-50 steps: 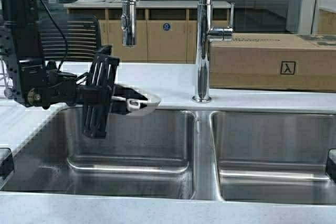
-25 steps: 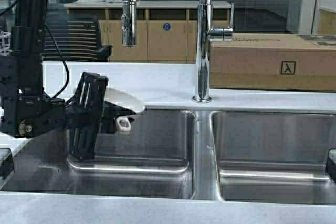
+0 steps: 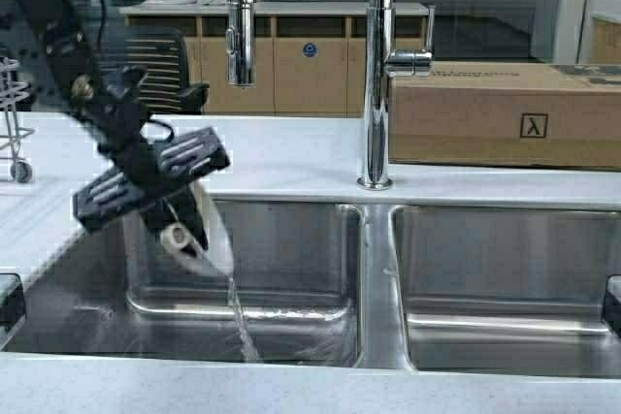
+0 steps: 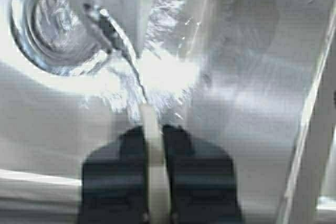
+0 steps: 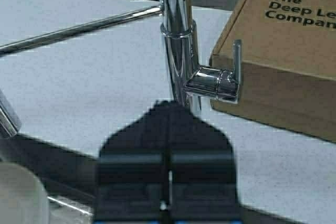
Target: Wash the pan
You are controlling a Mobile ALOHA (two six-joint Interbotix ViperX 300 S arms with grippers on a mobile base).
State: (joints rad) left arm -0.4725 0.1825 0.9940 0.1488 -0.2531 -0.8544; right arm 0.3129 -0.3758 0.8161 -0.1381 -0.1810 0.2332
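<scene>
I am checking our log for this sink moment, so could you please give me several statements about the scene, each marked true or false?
1. The left tool holds the pan tipped steeply over the left sink basin. True.
2. A thin stream of water runs off the pan into the basin. True.
3. The pan sits flat on the counter beside the faucet. False: it is held in the air over the basin, tilted on edge.
4. A cardboard box stands on the counter behind the right basin. True.
5. The right tool grips the faucet lever. False: its fingers are shut on nothing, short of the lever.
6. The left tool is open. False: it is clamped on the pan's rim.
</scene>
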